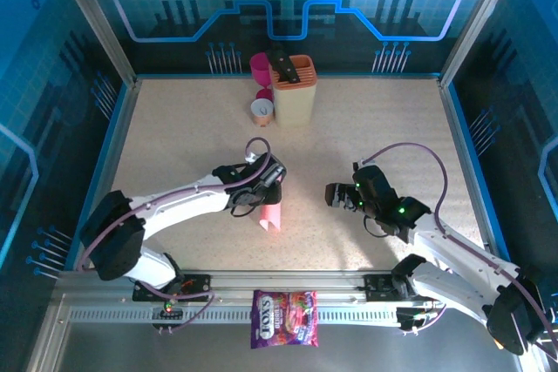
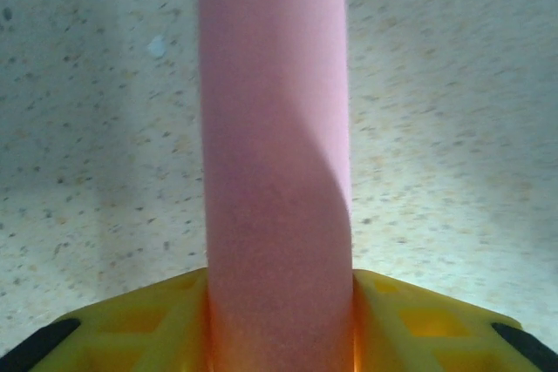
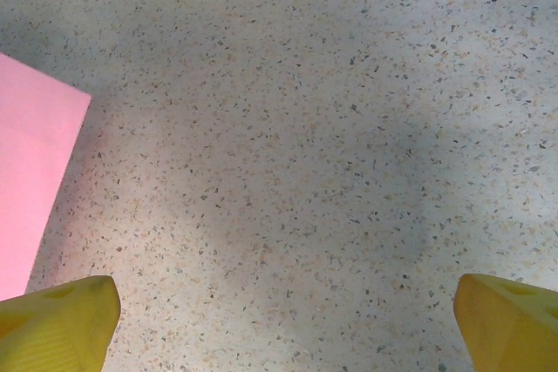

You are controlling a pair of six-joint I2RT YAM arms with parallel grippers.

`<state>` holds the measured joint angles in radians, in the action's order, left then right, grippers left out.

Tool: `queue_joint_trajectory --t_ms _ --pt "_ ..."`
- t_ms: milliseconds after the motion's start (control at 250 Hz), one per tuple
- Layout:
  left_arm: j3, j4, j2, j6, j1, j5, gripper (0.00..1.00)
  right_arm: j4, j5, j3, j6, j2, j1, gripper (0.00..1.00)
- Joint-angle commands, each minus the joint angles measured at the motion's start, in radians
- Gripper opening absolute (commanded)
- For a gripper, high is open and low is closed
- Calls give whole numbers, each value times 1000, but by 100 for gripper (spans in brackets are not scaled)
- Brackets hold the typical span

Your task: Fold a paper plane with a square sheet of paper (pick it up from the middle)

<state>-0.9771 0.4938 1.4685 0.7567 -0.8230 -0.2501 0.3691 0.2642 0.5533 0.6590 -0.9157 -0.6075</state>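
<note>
Pink and matte, the sheet of paper [image 1: 272, 219] is held up above the middle of the speckled table [image 1: 174, 128], folded or curled into a narrow band, just in front of the left gripper [image 1: 268, 194]. From the left wrist we see that band [image 2: 275, 128] running straight up the view between the two yellow fingers [image 2: 157, 320], one long edge curling over along its right side. The fingers sit right against the paper on both sides, so we read the left gripper [image 2: 279, 294] as closed on it, narrow but not fully shut. The right gripper [image 1: 335, 195] hangs to the right of the paper, apart from it. In its wrist view the yellow fingertips [image 3: 61, 320] stand far apart at the bottom corners with bare table between them, so the right gripper [image 3: 283, 298] is wide open and holds nothing; a squared corner of the paper [image 3: 35, 180] shows at the left edge. At the back of the table stand a tan holder [image 1: 295, 93] and a magenta cup [image 1: 259, 64]; a purple candy bag [image 1: 284, 318] lies on the front rail.
</note>
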Motion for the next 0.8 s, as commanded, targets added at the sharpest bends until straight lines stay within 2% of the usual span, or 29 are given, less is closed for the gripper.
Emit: queue_joint_trajectory --t_ms 0,88,264,511,795 --pt "38 -123 -60 -10 -6 90 43 -21 -7 4 19 -5 15 99" --pt "84 -264 -97 23 -6 154 42 -17 -16 17 13 -14 27 99" --pt "155 -500 -65 122 -8 241 40 -14 -49 31 -2 -25 74 99" --pt "254 -733 40 252 -40 196 40 -7 -106 31 -24 -29 130 99" --pt "285 -714 93 243 -41 112 40 -12 -192 21 -58 -59 144 99"
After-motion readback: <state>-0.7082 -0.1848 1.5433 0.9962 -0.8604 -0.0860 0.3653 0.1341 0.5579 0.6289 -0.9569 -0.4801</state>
